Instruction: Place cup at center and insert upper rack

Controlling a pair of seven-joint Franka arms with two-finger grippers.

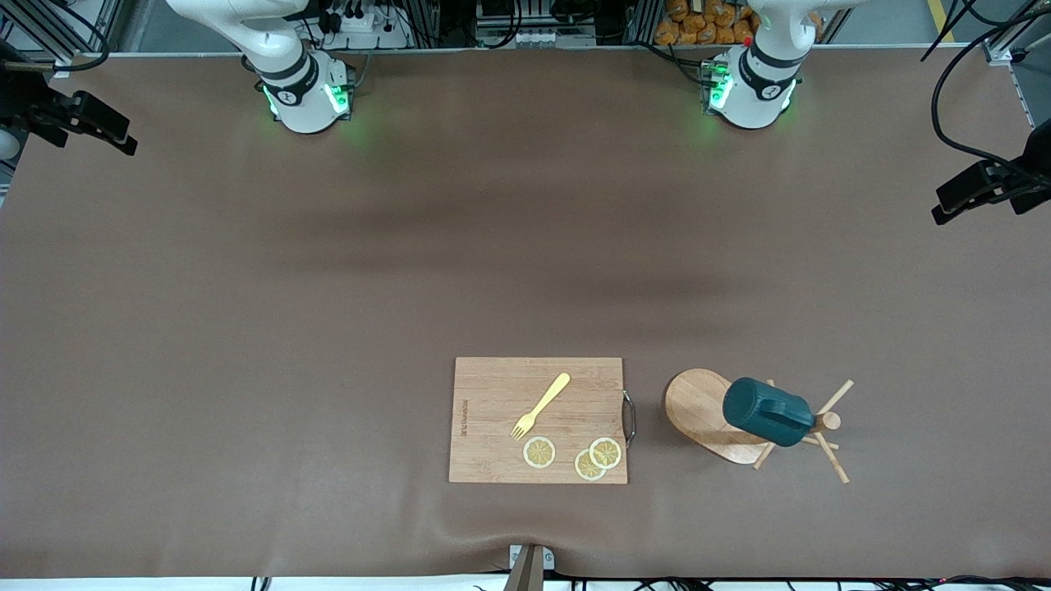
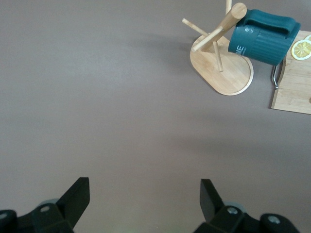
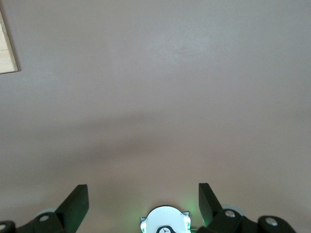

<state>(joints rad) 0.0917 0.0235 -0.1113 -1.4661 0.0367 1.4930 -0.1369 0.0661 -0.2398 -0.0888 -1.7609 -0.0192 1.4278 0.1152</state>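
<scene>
Front view showed a brown tabletop (image 1: 246, 328) with both arms drawn back to their bases along the top edge, their grippers at the left and right edges of that picture. A dark green cup (image 1: 768, 412) hung tilted on a wooden mug tree (image 1: 698, 406), which stood near the front camera toward the left arm's end of the tabletop. The cup sat on one of the tree's pegs, touching the post, its ribbed side and handle turned upward. The tree's oval base rested flat on the tabletop, and its thin pegs stuck out at angles around the post.

Just beside the tree, toward the right arm's end, lay a wooden cutting board (image 1: 493, 427) with a metal handle on the edge facing the tree. On the board lay a yellow fork (image 1: 541, 405) and three lemon slices (image 1: 539, 452), two of them overlapping.

The left gripper (image 2: 145, 204) hung in the air over bare tabletop, its fingers spread wide and holding nothing; its wrist view caught the cup, the tree and a corner of the board well apart from it. The right gripper (image 3: 143, 204) likewise hung with fingers spread and empty, over bare tabletop off to the side of its own base.
</scene>
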